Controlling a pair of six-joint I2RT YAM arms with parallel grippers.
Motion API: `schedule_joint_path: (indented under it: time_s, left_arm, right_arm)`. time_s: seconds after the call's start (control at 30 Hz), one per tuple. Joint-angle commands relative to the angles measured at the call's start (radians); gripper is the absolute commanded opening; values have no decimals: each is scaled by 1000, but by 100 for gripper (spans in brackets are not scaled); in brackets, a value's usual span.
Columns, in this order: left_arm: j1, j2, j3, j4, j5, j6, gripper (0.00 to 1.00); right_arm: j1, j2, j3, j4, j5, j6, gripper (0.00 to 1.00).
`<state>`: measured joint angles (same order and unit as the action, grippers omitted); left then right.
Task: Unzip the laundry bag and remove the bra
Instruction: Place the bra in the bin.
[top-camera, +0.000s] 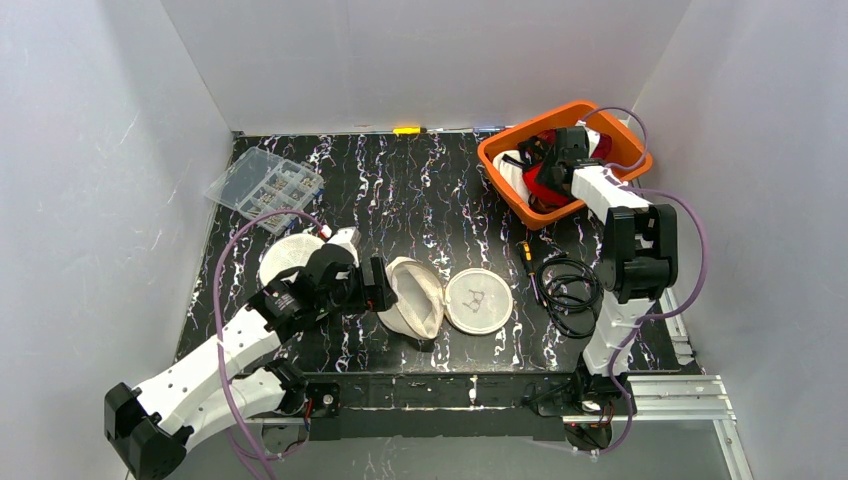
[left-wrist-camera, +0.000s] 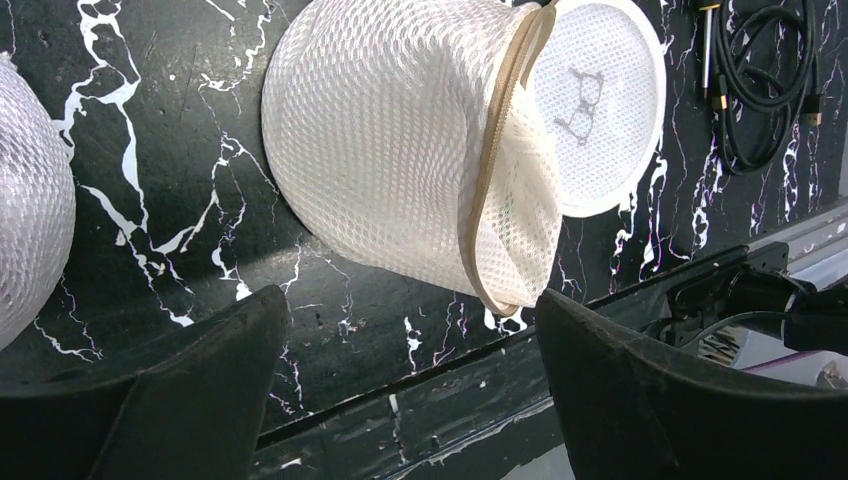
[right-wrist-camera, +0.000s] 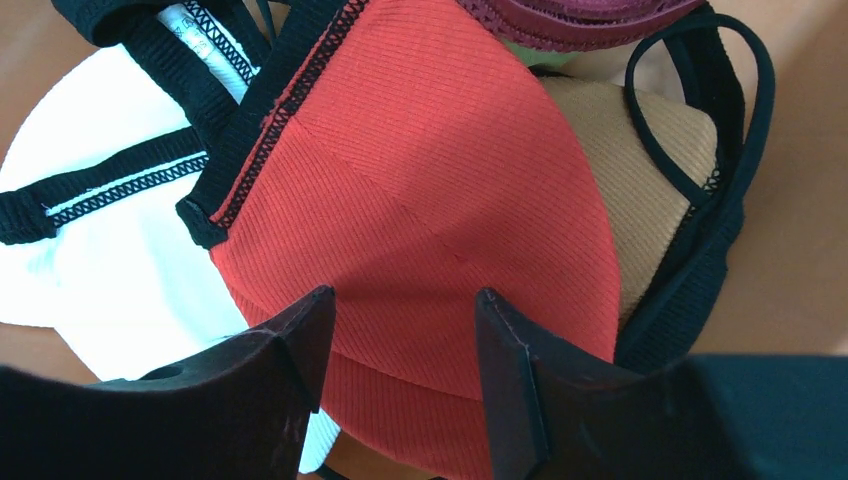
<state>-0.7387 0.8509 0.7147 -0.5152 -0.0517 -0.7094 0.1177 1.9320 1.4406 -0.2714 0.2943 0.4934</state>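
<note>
1. On the counter (top-camera: 420, 200), the orange bin (top-camera: 506, 196) sits far right; the laundry bag (top-camera: 412, 297) is at centre, well apart.
2. Zip (left-wrist-camera: 492, 170) gapes; treat unzip as done.
3. Red bra (right-wrist-camera: 430, 220) lies in the bin: removal is still to be done.
4. L gripper (left-wrist-camera: 410, 320): jaws spread, empty, near bag. R gripper (right-wrist-camera: 402, 300): jaws spread over bra, no pinch.
5. Markings: bra outline on round mesh panel (top-camera: 478, 301); you'll find no legible txt.
</note>
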Motion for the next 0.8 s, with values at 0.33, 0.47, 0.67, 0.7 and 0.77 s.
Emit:
schedule_joint_path:
  time_s: [0.33, 0.47, 0.67, 0.7, 0.77]
  left_arm:
    - [4, 38, 135, -111, -95, 69, 89]
    - [4, 94, 196, -118, -97, 109, 87]
    - [4, 247, 332, -188, -97, 204, 85]
    - [4, 275, 356, -204, -100, 221, 84]
    - [4, 329, 402, -228, -108, 261, 81]
  right_arm:
    - [129, -327, 24, 53, -52, -4, 66]
    - [267, -530, -128, 153, -42, -41, 66]
    - [371, -754, -404, 144, -237, -18, 65]
    - [381, -784, -448, 127, -251, -6, 65]
    - [390, -842, -528, 97, -274, 20, 65]
